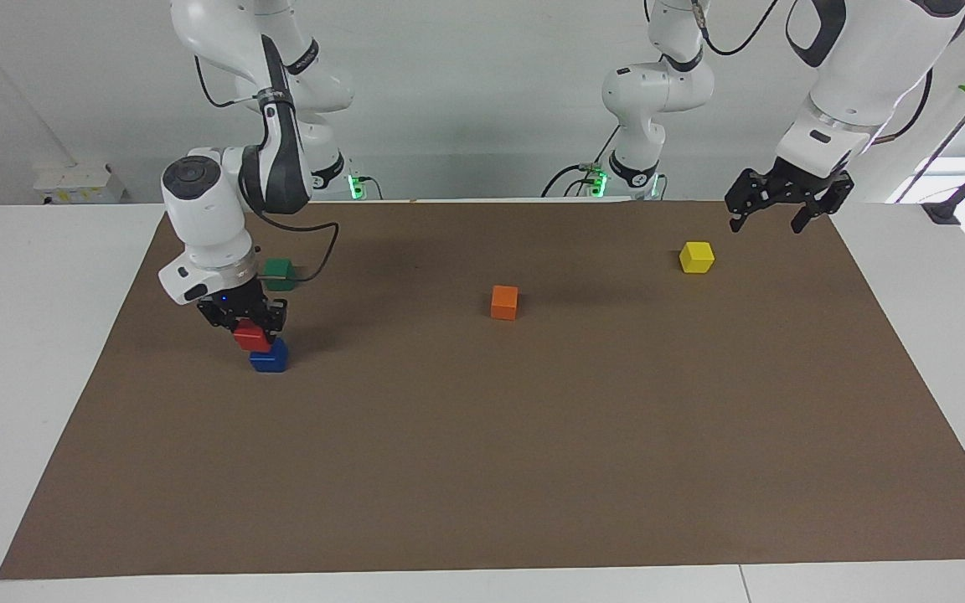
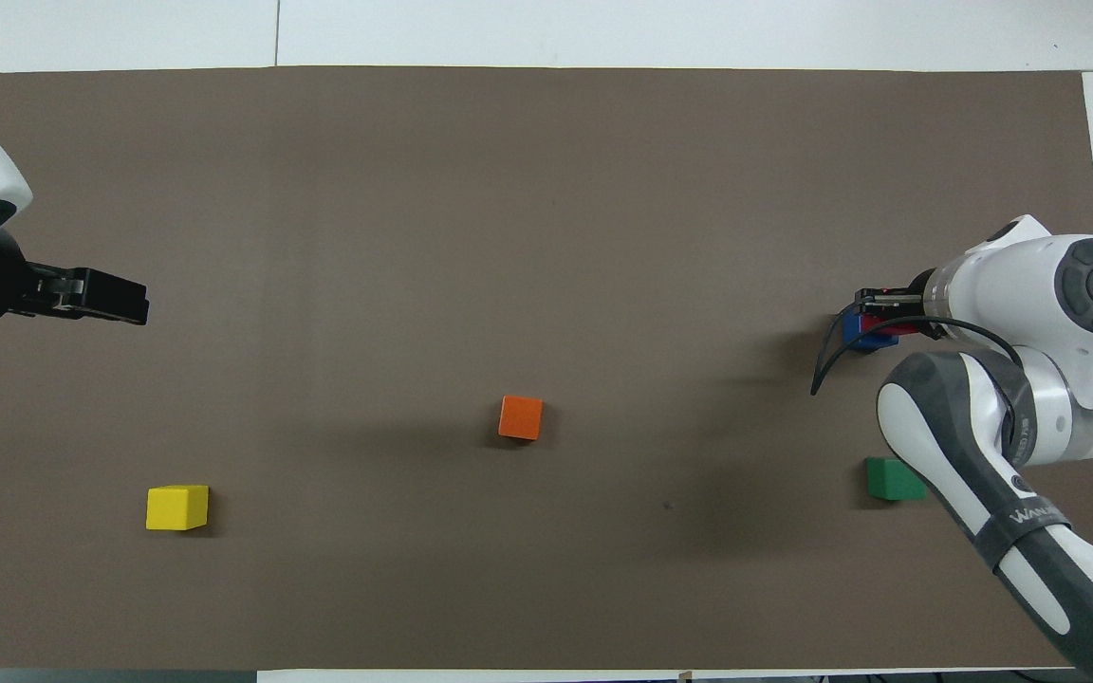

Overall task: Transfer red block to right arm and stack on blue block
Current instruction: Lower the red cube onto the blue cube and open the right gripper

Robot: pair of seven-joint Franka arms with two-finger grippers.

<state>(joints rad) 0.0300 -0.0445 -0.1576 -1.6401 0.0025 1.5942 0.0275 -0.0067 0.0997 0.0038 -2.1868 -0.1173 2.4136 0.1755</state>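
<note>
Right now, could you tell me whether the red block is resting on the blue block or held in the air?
Cannot tell for certain. The red block, gripped by the right gripper, sits directly at the blue block's top; contact isn't clear.
</note>
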